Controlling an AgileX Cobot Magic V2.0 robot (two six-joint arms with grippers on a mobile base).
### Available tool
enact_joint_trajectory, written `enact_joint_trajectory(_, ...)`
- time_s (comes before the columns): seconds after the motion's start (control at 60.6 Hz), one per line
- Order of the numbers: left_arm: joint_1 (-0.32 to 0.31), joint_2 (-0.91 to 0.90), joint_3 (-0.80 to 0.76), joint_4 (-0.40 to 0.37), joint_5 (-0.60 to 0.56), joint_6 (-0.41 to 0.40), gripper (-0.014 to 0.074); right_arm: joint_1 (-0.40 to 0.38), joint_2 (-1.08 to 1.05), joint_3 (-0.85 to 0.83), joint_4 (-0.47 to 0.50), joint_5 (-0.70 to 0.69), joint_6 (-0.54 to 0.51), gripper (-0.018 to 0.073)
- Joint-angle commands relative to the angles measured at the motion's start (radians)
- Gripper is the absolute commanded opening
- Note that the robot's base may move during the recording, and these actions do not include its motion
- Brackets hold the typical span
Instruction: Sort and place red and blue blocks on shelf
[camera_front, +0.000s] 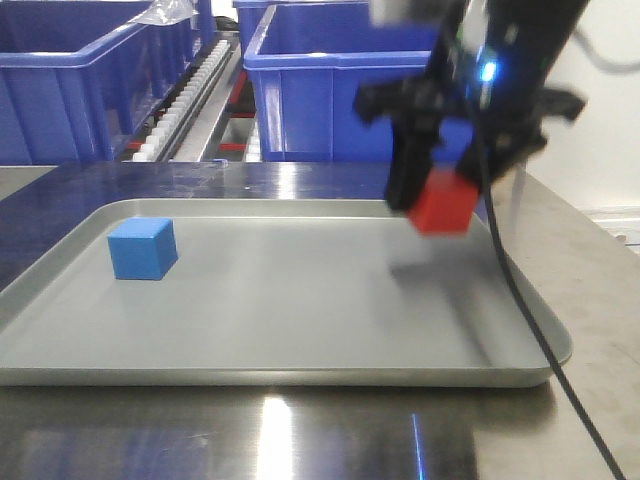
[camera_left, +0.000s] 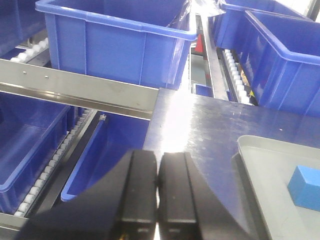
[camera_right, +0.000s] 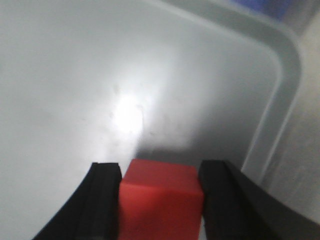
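The steel shelf (camera_left: 75, 92) with its big blue bins (camera_left: 115, 50) stands behind and to the left of a steel table (camera_front: 300, 440), on which a shallow grey tray (camera_front: 280, 375) lies. The right claw (camera_right: 160, 169) hangs over the far right corner of the tray, pinching the red block (camera_front: 443, 203) by two opposite sides and holding it just above the tray floor. The blue block (camera_front: 143, 248) sits alone on the far left part of the tray, well apart from the red one, and the left claw (camera_left: 158, 161) is left of the tray, its fingers pressed together on nothing.
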Motion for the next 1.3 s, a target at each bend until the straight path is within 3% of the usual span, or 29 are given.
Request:
enact_joint_trajectory(0.0,0.000,-0.016,0.021,-0.001,-0.086,0.004,0.0136,-0.004,-0.118,-0.033,-0.033,-0.068,-0.006,0.0056)
enact_joint_trajectory(0.248,0.000,-0.016,0.021,-0.001,-0.086,0.004,0.0136,-0.060,-0.331,0.020,-0.072,-0.147,-0.006,0.0056)
enact_joint_trajectory(0.512,0.000,-0.016,0.021,-0.001,-0.086,0.004,0.0136,-0.255,-0.661,0.286,-0.076,-0.327,-0.006,0.0056)
enact_joint_trajectory(0.792,0.000,-0.016,0.021,-0.001,-0.086,0.004,0.0136,-0.426,-0.980,0.546,-0.076,-0.347,-0.006,0.0056)
enact_joint_trajectory(1.057,0.000,-0.016,0.021,-0.001,-0.086,0.004,0.0136,-0.495,-1.231,0.766,-0.076,-0.367,-0.006,0.0056)
enact_joint_trajectory(1.288,0.000,-0.016,0.021,-0.001,-0.086,0.004,0.0136,-0.504,-1.286,0.845,-0.076,-0.396,-0.006,0.0056)
